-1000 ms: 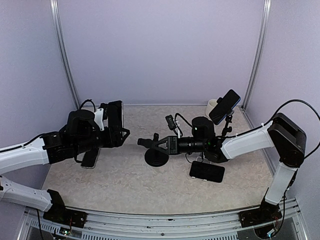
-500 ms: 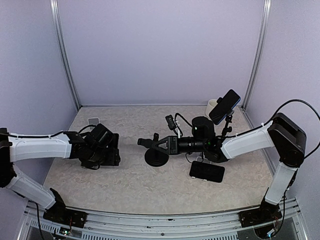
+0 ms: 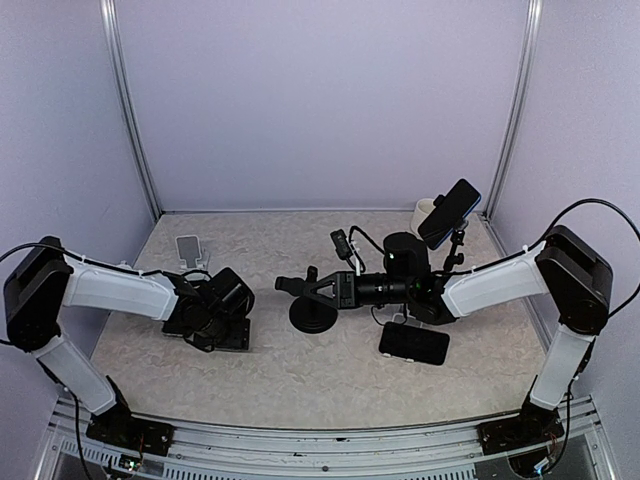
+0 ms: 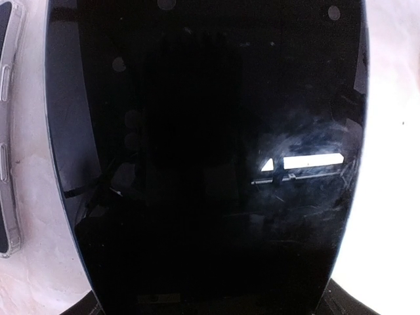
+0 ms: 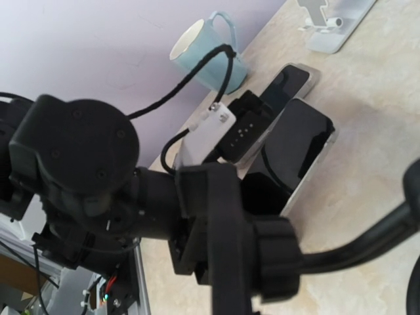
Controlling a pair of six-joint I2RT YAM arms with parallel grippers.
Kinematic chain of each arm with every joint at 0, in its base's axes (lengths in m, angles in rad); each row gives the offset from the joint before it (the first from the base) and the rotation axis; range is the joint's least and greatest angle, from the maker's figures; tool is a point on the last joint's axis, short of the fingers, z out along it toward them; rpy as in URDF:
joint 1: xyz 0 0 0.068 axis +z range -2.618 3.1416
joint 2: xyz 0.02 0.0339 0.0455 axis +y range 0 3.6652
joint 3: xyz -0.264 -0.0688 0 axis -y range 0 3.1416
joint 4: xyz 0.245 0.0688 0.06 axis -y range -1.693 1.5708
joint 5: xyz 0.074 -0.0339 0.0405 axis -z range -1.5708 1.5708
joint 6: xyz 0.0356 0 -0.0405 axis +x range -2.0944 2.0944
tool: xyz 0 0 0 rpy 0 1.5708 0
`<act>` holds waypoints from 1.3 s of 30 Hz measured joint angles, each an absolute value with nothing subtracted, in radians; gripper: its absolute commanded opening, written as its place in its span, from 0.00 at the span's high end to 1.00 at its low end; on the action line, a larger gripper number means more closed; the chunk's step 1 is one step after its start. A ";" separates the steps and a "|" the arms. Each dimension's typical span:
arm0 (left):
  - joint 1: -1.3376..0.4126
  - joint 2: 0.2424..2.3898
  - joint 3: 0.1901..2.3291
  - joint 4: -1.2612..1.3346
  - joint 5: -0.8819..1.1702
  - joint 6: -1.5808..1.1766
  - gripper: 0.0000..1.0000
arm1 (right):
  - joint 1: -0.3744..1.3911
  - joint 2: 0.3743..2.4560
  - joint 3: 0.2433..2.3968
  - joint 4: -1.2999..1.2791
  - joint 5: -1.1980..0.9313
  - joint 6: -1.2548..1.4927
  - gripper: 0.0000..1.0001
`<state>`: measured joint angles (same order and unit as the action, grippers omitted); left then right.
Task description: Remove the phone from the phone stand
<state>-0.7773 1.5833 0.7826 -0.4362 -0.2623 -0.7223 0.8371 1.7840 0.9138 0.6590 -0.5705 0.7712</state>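
The black phone [image 3: 232,338] lies low on the table at the left and fills the left wrist view [image 4: 210,157]. My left gripper [image 3: 220,320] is down on it; its fingers are hidden behind the phone, which still sits in the grip. The small white phone stand [image 3: 188,247] stands empty behind the left arm and also shows in the right wrist view [image 5: 331,26]. My right gripper [image 3: 342,290] is shut on the neck of a black round-based stand [image 3: 313,316] at mid-table.
A clear-cased phone [image 4: 6,131] lies just left of the held phone. Another phone [image 3: 413,343] lies flat under the right arm. A blue phone [image 3: 450,213] sits on a tall black holder at back right, by a mug [image 3: 427,212].
My left arm has swung down and toward the near side, bringing the black phone from upright in the air to low on the table. The right arm has not moved.
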 measured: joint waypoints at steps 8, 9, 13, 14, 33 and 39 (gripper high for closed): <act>-0.790 1.612 0.807 -0.427 -0.274 -0.726 0.56 | 0.837 1.784 0.914 0.658 -0.572 0.769 1.00; -0.794 1.617 0.811 -0.426 -0.275 -0.726 0.54 | 0.837 1.784 0.914 0.658 -0.572 0.769 1.00; -0.806 1.627 0.822 -0.426 -0.277 -0.727 0.50 | 0.837 1.784 0.914 0.658 -0.572 0.768 1.00; -0.807 1.629 0.823 -0.426 -0.278 -0.728 0.48 | 0.837 1.784 0.914 0.658 -0.572 0.768 1.00; -0.816 1.614 0.830 -0.385 -0.289 -0.728 0.02 | 0.837 1.784 0.914 0.658 -0.571 0.768 1.00; -0.814 1.539 0.828 -0.376 -0.292 -0.722 0.01 | 0.837 1.784 0.915 0.656 -0.572 0.768 0.88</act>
<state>-0.8143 1.5394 0.8280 -0.3763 -0.2924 -0.7219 0.8368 1.7840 0.9146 0.6563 -0.5716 0.7685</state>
